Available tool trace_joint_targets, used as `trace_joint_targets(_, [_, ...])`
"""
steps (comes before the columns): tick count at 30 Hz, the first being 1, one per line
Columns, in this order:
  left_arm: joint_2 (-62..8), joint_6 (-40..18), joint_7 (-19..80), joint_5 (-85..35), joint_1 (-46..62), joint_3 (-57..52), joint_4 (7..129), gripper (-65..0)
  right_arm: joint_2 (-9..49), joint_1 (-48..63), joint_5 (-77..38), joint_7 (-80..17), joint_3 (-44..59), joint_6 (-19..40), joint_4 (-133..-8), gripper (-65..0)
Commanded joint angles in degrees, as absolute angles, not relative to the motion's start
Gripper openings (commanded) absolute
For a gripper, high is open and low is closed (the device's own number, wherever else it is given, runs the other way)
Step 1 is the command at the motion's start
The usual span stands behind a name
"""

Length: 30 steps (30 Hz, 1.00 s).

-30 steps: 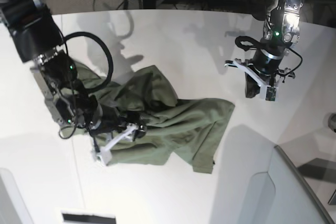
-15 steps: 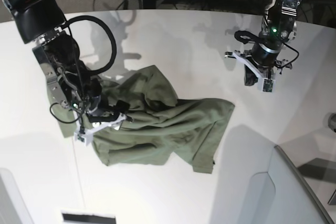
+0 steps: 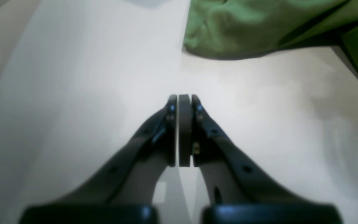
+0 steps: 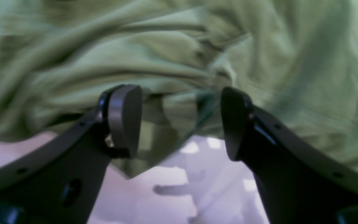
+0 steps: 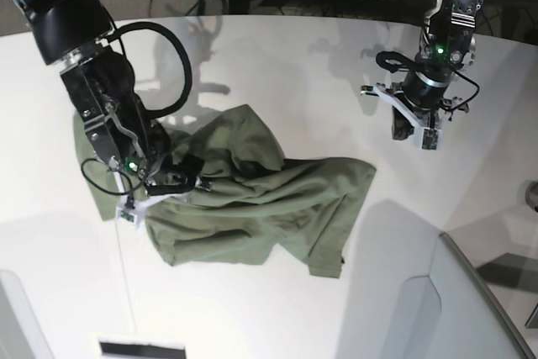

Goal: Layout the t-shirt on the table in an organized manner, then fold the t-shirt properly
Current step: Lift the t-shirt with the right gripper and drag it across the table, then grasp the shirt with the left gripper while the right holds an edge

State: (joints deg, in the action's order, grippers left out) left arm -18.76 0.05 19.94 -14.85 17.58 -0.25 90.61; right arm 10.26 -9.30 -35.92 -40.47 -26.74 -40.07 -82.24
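- The olive-green t-shirt (image 5: 252, 199) lies crumpled near the middle of the white counter (image 5: 277, 48), its long axis running from the left edge toward the right edge.
- The right gripper (image 4: 180, 121) hangs over the shirt's left end; its fingers (image 4: 124, 119) are spread, cloth lying beneath and between them.
- The left gripper (image 3: 184, 130) hovers near the counter's far right corner, well apart from the shirt, fingers pressed together on nothing.

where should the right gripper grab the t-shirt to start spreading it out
Probably the loose hem edge of the t-shirt lying just ahead of the right gripper. Its jaws stand open over that edge, which ends on the bare table, so a low approach from the table side could pinch one layer; the bunched folds beyond would catch several.
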Motion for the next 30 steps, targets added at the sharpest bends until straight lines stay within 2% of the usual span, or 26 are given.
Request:
trace_joint_targets(1, [-19.3, 0.3, 18.6, -14.8, 17.3, -0.6, 91.3, -65.0, 10.1, -10.9, -35.6, -39.6, -26.4, -40.0, -82.5, -28.7])
trace_joint_targets(6, [-19.3, 0.3, 18.5, -14.8, 17.3, -0.6, 90.3, -65.0, 10.2, -11.1, -35.6, -38.8, -26.4, -40.0, -81.1, -29.1])
trace_joint_targets(7, [-19.3, 0.3, 18.5, -14.8, 17.4, -0.6, 90.2, -65.0, 10.2, -11.0, -35.6, -38.4, -26.4, -40.0, -80.9, -31.1])
trace_joint_targets(9, [-19.3, 0.3, 18.5, -14.8, 17.5, -0.6, 90.2, -65.0, 10.2, -10.9, -35.6, -38.1, -26.4, -40.0, -80.9, -42.9])
trace_joint_targets(11, [-19.4, 0.3, 18.5, -14.8, 17.5, -0.6, 90.2, -65.0, 10.2, -10.9, -35.6, -38.0, -26.3, -40.0, -80.9, -60.9])
trace_joint_targets(12, [-19.4, 0.3, 18.5, -14.8, 17.5, -0.6, 90.2, -65.0, 10.2, -10.9, -35.6, -38.2, -26.3, -40.0, -81.3, -64.8])
trace_joint_targets(18, [-19.5, 0.3, 18.5, -14.8, 17.3, -0.6, 90.2, -65.0, 10.9, -5.4, -35.8, -38.8, -24.6, -40.0, -91.3, -64.8])
trace_joint_targets(21, [-19.5, 0.3, 18.5, -14.8, 17.2, -0.6, 90.2, -65.0, 10.8, -0.4, -35.8, -43.3, -20.6, -40.0, -98.1, -64.8])
trace_joint_targets(24, [-19.6, 0.3, 18.5, -14.8, 17.1, -0.6, 90.2, -65.0, 10.9, 6.4, -35.8, -47.1, -16.0, -40.0, -105.7, -64.7])
trace_joint_targets(30, [-19.6, 0.3, 18.5, -14.7, 15.5, -0.6, 90.2, -65.0, 10.8, 20.8, -35.8, -47.3, -10.8, -40.0, -114.2, -64.5])
